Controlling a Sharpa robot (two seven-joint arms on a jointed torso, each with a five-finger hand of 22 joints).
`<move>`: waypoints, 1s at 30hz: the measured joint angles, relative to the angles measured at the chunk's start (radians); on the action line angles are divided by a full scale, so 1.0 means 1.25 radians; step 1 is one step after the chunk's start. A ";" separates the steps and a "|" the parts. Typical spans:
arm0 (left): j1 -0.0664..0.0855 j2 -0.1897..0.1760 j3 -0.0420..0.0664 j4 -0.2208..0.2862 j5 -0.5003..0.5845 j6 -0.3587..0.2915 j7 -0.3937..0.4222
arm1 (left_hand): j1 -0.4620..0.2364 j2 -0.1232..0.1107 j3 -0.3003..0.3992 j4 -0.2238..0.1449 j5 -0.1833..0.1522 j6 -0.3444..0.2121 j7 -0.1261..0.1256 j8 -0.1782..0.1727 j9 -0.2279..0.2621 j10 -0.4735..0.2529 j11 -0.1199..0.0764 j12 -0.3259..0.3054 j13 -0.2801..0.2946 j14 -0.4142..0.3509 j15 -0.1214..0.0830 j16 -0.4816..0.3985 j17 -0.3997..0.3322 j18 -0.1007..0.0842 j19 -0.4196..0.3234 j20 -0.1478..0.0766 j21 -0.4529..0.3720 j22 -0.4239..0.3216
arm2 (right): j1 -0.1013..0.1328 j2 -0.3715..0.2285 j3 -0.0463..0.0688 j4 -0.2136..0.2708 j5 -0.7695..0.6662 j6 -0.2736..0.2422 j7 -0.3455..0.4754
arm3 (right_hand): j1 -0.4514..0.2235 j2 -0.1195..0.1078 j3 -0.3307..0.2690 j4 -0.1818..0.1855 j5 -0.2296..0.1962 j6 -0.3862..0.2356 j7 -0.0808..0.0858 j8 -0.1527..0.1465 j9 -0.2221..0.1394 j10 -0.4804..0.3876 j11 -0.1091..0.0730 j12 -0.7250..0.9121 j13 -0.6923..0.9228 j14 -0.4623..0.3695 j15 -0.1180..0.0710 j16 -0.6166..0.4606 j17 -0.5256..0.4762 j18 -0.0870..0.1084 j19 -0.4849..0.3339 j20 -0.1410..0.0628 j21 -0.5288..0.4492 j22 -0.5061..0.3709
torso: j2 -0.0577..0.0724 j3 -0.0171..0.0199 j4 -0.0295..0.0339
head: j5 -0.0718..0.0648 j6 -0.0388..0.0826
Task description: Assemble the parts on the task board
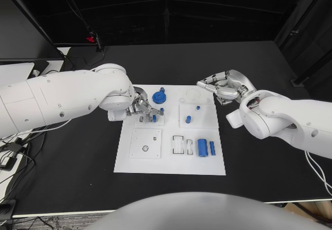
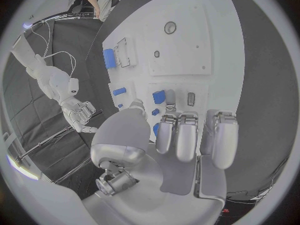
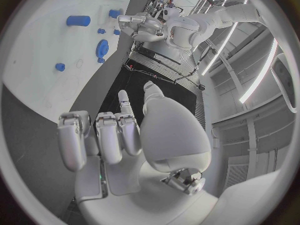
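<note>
Over on the left, the left hand (image 1: pixel 140 109) is down over the far-left part of the task board (image 1: pixel 169 165), fingers curled in over a small raised plate there; whether it actually pinches the little blue part (image 1: pixel 162 110) at its fingertips, I cannot tell, the fingers hide the contact. Just beyond that hand sits the blue gear (image 1: pixel 160 98), with a small blue peg (image 1: pixel 162 89) past it. Nearer the robot than the hand lies a white square plate with a round hole (image 1: pixel 146 143). From the left wrist the curled fingers (image 2: pixel 186 135) hang right above a small blue block (image 2: pixel 159 96). Moving across, between the two hands stand two small blue studs (image 1: pixel 187 118) on another raised plate, and below them, toward the robot, a fat blue cylinder (image 1: pixel 202 147) lies beside a thin blue pin (image 1: pixel 212 148). And on the right, the right hand (image 1: pixel 222 87) hovers at the far right corner of the board, fingers bunched inward, nothing in them, off the board's surface.
</note>
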 measured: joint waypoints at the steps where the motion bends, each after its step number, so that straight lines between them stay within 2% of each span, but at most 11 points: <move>1: -0.001 0.001 0.000 -0.002 0.000 0.001 0.000 | 0.003 0.002 0.000 0.000 0.002 0.000 0.000 -0.004 0.002 0.000 0.000 0.000 0.000 0.000 0.000 0.000 0.000 0.000 0.000 0.000 0.000 0.000 | 0.000 0.001 0.000 0.000 0.000 0.000 0.000 | 0.000 0.000 0.000 0.000 0.000 0.000 0.000 0.000 0.000 0.000 0.000 0.000 0.000 0.000 0.000 0.000 0.000 0.000 0.000 0.000 0.000 0.000 | 0.000 -0.0001 -0.0002 | 0.000 0.000; 12: -0.009 0.013 0.000 -0.013 0.000 0.015 0.006 | 0.013 0.013 0.000 0.000 0.011 0.000 0.000 -0.009 0.008 0.000 0.000 0.000 0.001 0.000 0.000 0.000 0.000 0.000 0.000 0.000 0.000 0.000 | 0.000 0.003 0.000 0.000 0.000 0.000 -0.001 | 0.000 0.000 0.000 0.000 0.000 0.000 0.000 0.000 0.000 0.000 0.000 0.000 0.000 0.000 0.000 0.000 0.000 0.000 0.000 0.000 0.000 0.000 | 0.000 -0.0004 -0.0007 | -0.004 0.000; 14: -0.009 0.014 0.000 -0.014 0.000 0.016 0.007 | 0.021 0.018 0.000 0.000 0.018 0.000 0.000 -0.014 0.010 0.000 0.000 0.000 0.001 0.000 0.000 0.000 0.000 0.000 0.000 0.000 0.000 0.000 | 0.000 0.003 0.000 -0.001 0.000 0.000 -0.001 | 0.000 0.000 0.000 0.000 0.000 0.000 0.000 0.004 0.000 0.000 0.000 0.000 0.000 0.000 0.000 0.000 0.000 0.000 0.000 0.000 0.000 0.000 | 0.000 -0.0004 -0.0007 | -0.004 0.000; 17: -0.010 0.015 0.000 -0.015 0.000 0.017 0.008 | 0.039 0.027 0.000 0.000 0.049 0.000 0.000 -0.022 0.018 0.000 0.000 0.000 0.001 0.000 0.000 0.000 0.000 0.000 0.000 0.000 0.000 0.000 | 0.000 0.003 0.000 -0.001 0.000 0.000 -0.001 | 0.000 0.000 0.000 0.000 0.000 0.000 0.000 0.004 0.000 0.000 0.000 0.000 0.000 0.000 0.000 0.000 0.000 0.000 0.000 0.000 0.000 0.000 | 0.000 -0.0004 -0.0007 | -0.008 0.000; 20: -0.010 0.015 0.000 -0.015 0.000 0.018 0.009 | 0.043 0.031 0.000 0.000 0.067 0.006 0.000 -0.027 0.023 0.000 0.000 0.000 0.001 0.000 0.000 0.000 0.000 0.000 0.000 0.000 0.000 0.000 | 0.000 0.004 0.000 -0.001 0.000 0.000 -0.001 | 0.000 0.000 0.000 0.001 0.000 0.000 0.000 0.004 0.001 0.000 0.000 0.000 0.000 0.000 0.000 0.000 0.000 0.000 0.000 0.000 0.000 0.000 | 0.000 -0.0004 -0.0006 | -0.011 0.000; 30: -0.010 0.017 0.000 -0.019 0.000 0.017 0.009 | 0.043 0.031 0.000 0.000 0.076 0.006 0.000 -0.028 0.027 0.000 0.000 0.000 0.001 0.000 0.000 0.000 0.000 0.000 0.000 0.000 0.000 0.000 | 0.000 0.006 0.000 -0.001 0.000 0.000 -0.003 | -0.003 0.003 -0.003 0.003 0.000 0.000 0.000 0.004 0.001 0.000 0.000 0.000 0.000 0.000 0.000 0.000 0.000 0.000 0.000 0.000 0.000 0.000 | 0.000 -0.0005 -0.0005 | -0.009 0.000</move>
